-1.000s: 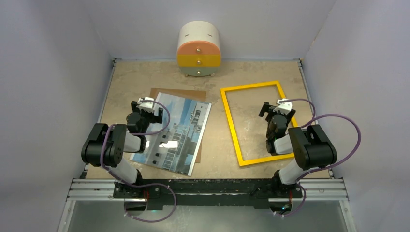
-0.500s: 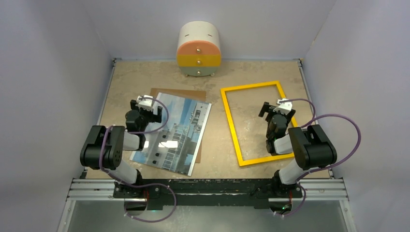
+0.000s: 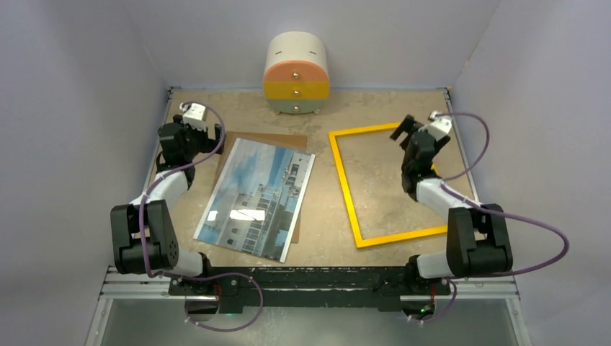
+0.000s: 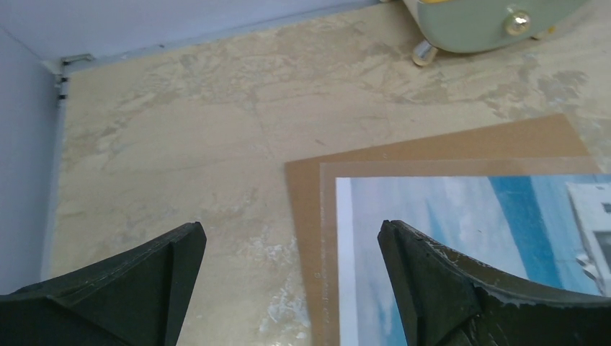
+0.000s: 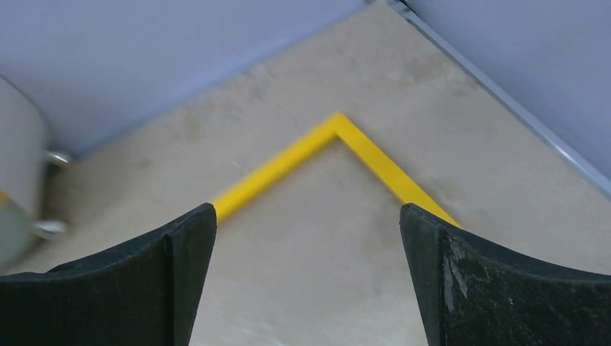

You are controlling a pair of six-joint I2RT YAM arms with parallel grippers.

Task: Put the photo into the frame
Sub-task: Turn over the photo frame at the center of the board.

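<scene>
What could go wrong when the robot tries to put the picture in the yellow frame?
The photo lies flat on a brown board, so the open jaws might pinch both together, or bend the print. It is also turned differently from the frame, so it could land crooked across the yellow edge.

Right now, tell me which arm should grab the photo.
Left. The left gripper hangs open at the photo's far-left corner; the right gripper is over the frame's far corner, away from the photo.
</scene>
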